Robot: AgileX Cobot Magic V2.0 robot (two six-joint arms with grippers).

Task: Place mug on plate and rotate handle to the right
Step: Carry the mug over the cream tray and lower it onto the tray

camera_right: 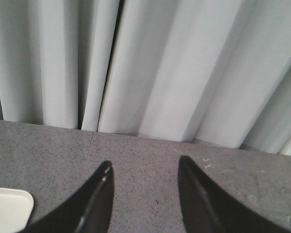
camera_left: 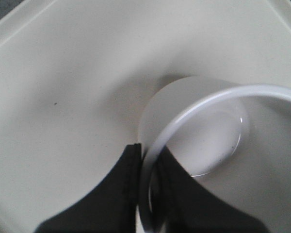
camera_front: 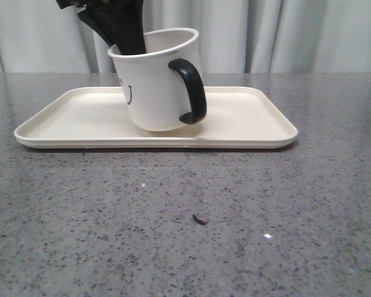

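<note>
In the front view we see the white mug (camera_front: 157, 80) at the upper centre of the frame, over the middle of the cream rectangular plate (camera_front: 247, 127). The mug is tilted, its rim leaning toward the left of the frame, and we cannot tell whether its lower edge touches the plate or hangs just above it. Its black loop handle (camera_front: 193, 91) faces the right of the frame. A small part of the black face print (camera_front: 129, 93) shows on the mug's left side.

Our left gripper (camera_front: 128, 38) comes down from the top of the frame and pinches the mug's wall at the left of its rim. In the left wrist view we see one black finger (camera_left: 179, 199) inside the mug and the other outside, closed tight on the white rim (camera_left: 194, 109), with the plate's flat surface (camera_left: 63, 73) beneath.

Our right gripper (camera_right: 143, 194) shows only in its own wrist view. Its two black fingers (camera_right: 94, 206) stand apart with nothing between them, over the grey speckled table (camera_right: 150, 160), with pale curtains (camera_right: 160, 63) behind and a corner of the plate (camera_right: 7, 208) at the lower left of that frame.

On the table in front of the plate, lower centre of the front view, lies a small dark scrap (camera_front: 200, 218).
</note>
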